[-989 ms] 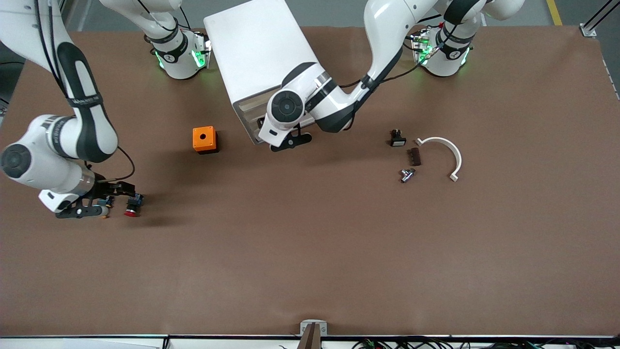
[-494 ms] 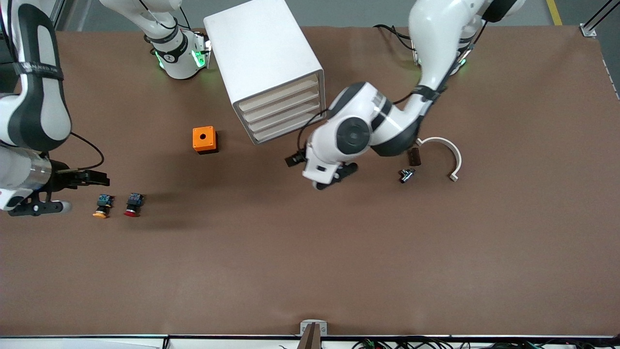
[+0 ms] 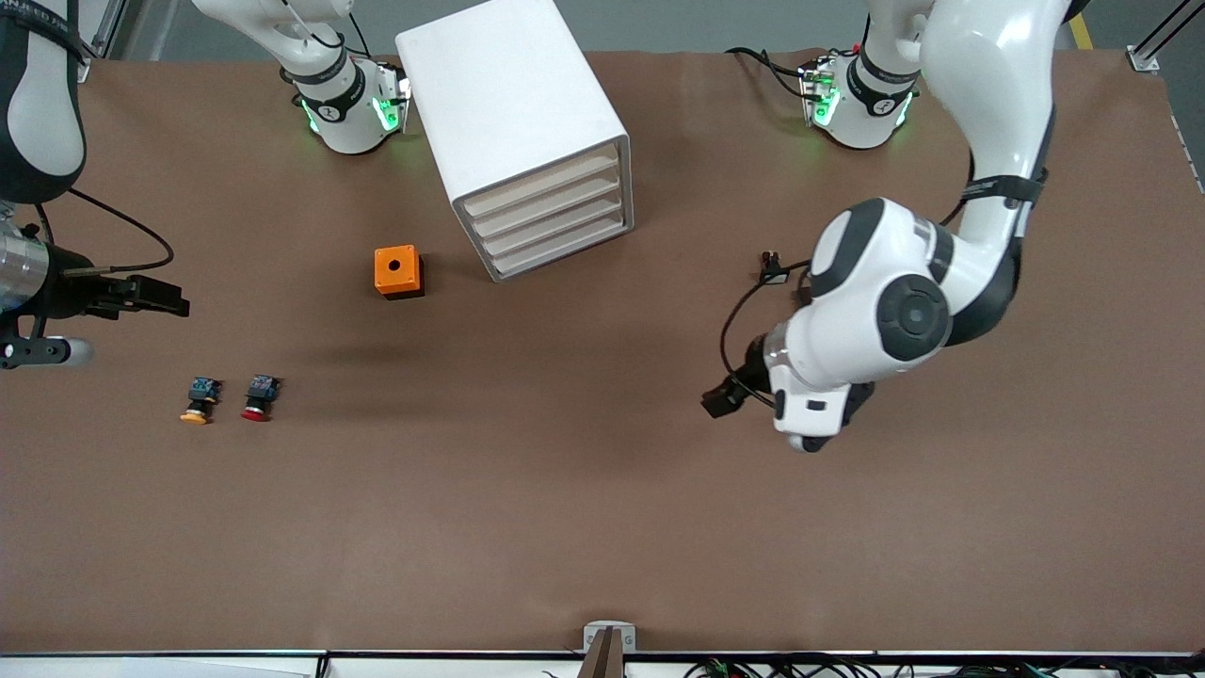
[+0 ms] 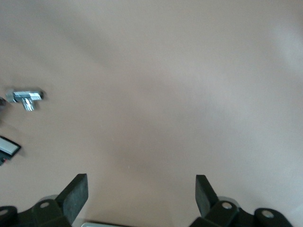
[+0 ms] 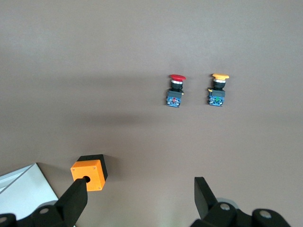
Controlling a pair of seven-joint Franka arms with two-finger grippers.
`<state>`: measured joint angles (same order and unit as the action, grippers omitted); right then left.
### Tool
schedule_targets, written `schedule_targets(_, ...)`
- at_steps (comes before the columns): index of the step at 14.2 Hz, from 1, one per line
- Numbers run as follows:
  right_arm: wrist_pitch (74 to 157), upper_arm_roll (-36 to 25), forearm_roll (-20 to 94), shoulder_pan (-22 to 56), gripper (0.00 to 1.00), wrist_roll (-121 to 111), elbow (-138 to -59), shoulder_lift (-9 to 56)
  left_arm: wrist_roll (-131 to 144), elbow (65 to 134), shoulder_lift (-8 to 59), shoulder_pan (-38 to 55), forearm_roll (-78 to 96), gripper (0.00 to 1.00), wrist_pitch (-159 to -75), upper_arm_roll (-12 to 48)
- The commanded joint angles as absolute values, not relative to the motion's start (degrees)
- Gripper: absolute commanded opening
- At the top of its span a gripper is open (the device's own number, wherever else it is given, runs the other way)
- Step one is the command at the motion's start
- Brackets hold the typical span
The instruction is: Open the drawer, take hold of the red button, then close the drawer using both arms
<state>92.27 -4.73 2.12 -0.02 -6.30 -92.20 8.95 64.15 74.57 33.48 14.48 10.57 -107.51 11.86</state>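
Cabinet (image 3: 513, 113): boxy, smooth white; four drawer fronts flush, drawer (image 3: 555, 226) shut.
Button (image 3: 256, 396): round red cap, on matte brown table (image 3: 565, 490) (beside yellow-capped twin (image 3: 197, 400)).
Left gripper (image 4: 141, 195): spread wide, empty, over bare table.
Right gripper (image 5: 139, 193): spread wide, empty, up at its own table end.

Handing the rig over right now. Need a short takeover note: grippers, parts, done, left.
Left gripper: open, empty, up over bare table at the left arm's end.
Right gripper: open, empty, up over the right arm's end.
Red-capped push button: on the table beside the yellow-orange-capped button, nearer the front camera than the small orange box.
White four-drawer cabinet: all fronts flush, the drawer shut.
Done, by the look of it: button out, drawer closed.
Left: nothing obvious; park the arms.
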Motion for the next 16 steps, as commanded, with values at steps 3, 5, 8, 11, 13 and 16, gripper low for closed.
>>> schedule_targets(3,90.80,-4.75,2.02,1.05,1.00,-5.27,-86.68,9.67,60.32,74.88,32.35,10.38,9.58,1.00,-107.05,12.83)
schedule_targets(5,88.78,-4.83,2.28,0.88,1.00,-5.19,-82.38,10.02,51.90,75.41,29.72,7.75,9.84,1.00,-105.48,12.66)
schedule_targets(8,88.59,-5.01,1.93,0.35,1.00,-5.45,-81.30,9.93,38.20,75.76,25.33,3.71,9.05,0.99,-93.29,12.39)
schedule_targets(11,86.06,-5.36,1.50,0.26,1.00,-5.62,-80.34,9.40,17.38,77.68,20.15,-3.49,8.09,0.99,-82.55,12.22)
schedule_targets(13,83.07,-5.54,1.84,-0.52,1.00,-4.84,-78.40,9.32,11.97,83.73,14.79,-6.67,6.25,0.99,-83.23,12.57)
schedule_targets(16,80.09,-5.10,3.59,-3.59,1.00,-5.36,-78.66,8.53,7.66,98.11,5.05,-8.08,3.52,0.99,-92.68,12.57)
